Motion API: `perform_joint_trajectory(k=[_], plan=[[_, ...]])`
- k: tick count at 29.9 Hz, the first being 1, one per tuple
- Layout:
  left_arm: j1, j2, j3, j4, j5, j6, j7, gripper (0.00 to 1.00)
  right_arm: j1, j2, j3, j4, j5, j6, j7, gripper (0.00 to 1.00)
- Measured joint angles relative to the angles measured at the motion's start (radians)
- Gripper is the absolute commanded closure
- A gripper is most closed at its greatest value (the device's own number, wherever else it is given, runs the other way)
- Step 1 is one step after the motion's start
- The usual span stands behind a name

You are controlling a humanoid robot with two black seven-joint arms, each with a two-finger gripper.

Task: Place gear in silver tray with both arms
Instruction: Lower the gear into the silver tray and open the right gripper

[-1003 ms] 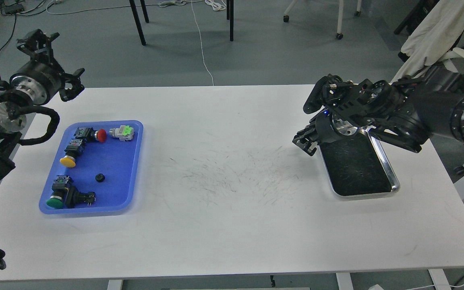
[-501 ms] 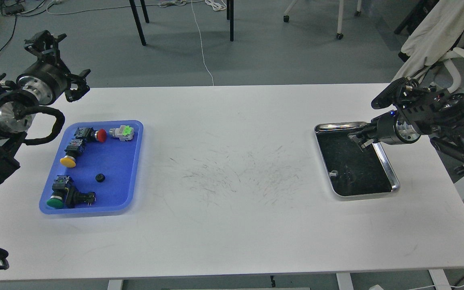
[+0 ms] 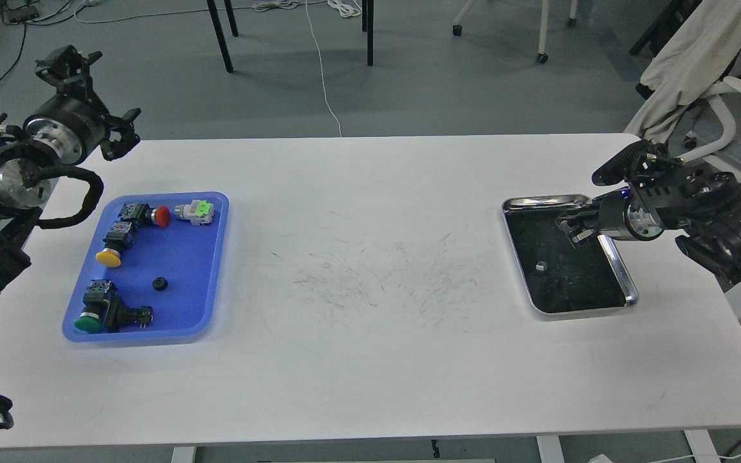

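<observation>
White table (image 3: 370,360) with scuff marks mid-surface; silver tray (image 3: 628,286) sits on its right part, long side running away from the robot, dark scratched floor, shiny raised rim; one small grey gear (image 3: 541,265) lies on the tray floor, left of the tray's centre, loose, nothing touching it; right gripper (image 3: 570,229) hovers over the far right part of the tray, just above the rim, apart from the gear; its fingers are dark and seen nearly end-on, so cannot tell how the jaws stand; nothing visible between them; right arm (image 3: 711,222) comes in from the right edge, a silver disc behind the gripper; left gripper (image 3: 97,90) is raised past the table's far left corner, well apart from the tray, jaws spread wide with nothing held; left arm (image 3: 4,186) along the left edge, silver joint discs and a looping black cable; blue plastic tray (image 3: 210,270) on the table's left part, far from the silver tray; in it a red push button (image 3: 152,215), a grey-green switch block (image 3: 195,211), a yellow push button (image 3: 113,247), a green push button (image 3: 95,312), a small black gear (image 3: 161,283) near its middle; white chair (image 3: 724,96) with draped cloth beyond the table's far right corner
</observation>
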Motion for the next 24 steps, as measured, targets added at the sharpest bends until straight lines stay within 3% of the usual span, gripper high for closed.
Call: perform_joint_trajectory(k=[8, 13, 16, 19, 24], plan=[[0.000, 0.005, -0.001, 0.000, -0.001, -0.003, -0.002, 0.02, -0.018, 0.020, 0.000, -0.045, -0.001, 0.000, 0.000, 0.97], [0.000, 0.008, -0.001, -0.001, 0.000, -0.003, -0.002, 0.02, -0.024, 0.026, 0.000, -0.050, 0.000, 0.001, 0.000, 0.73], [0.000, 0.009, -0.001, -0.001, 0.000, -0.003, -0.002, 0.02, -0.024, 0.028, 0.001, -0.047, 0.001, 0.001, 0.000, 0.64], [0.000, 0.011, 0.000, -0.003, 0.002, -0.003, -0.002, 0.02, -0.024, 0.029, 0.003, -0.045, 0.002, 0.002, 0.000, 0.43], [0.000, 0.012, 0.000, -0.003, 0.002, -0.003, -0.002, 0.02, -0.020, 0.029, 0.030, -0.047, 0.025, 0.002, 0.000, 0.31]])
